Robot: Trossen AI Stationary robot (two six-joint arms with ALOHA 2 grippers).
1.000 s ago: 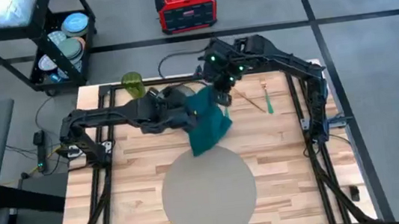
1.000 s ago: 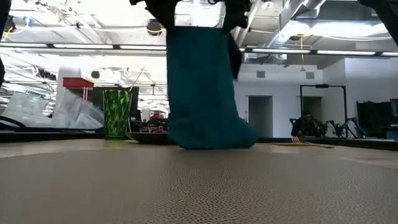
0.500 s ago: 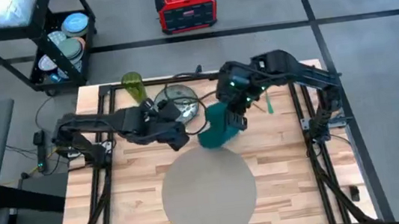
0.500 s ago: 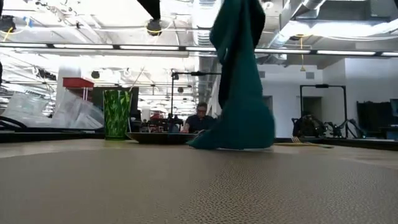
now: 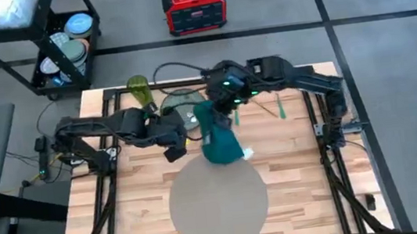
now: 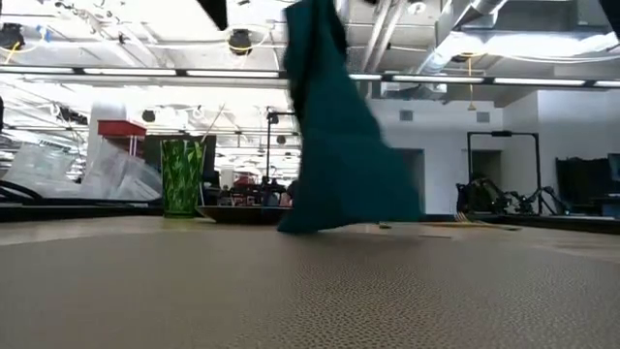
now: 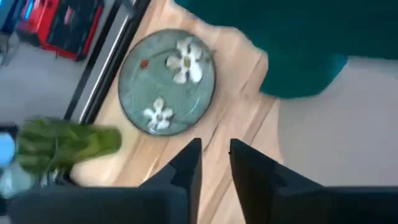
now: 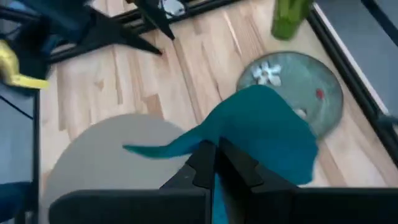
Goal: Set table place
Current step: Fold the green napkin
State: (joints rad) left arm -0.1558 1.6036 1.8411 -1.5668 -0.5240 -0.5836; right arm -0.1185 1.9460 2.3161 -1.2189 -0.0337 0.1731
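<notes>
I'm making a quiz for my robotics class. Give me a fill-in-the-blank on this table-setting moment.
1. The right gripper holds up a teal ____.
2. The cloth's lower end hangs at the far edge of the round ____.
3. The floral plate lies beside a tall ____ glass.
4. The left gripper holds ____.

Missing: cloth; placemat; green; nothing

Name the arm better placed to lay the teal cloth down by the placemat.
Right. The right end effector is shut on the teal cloth, which hangs at the placemat's far edge. The left end effector is empty, near the green plate.
</notes>
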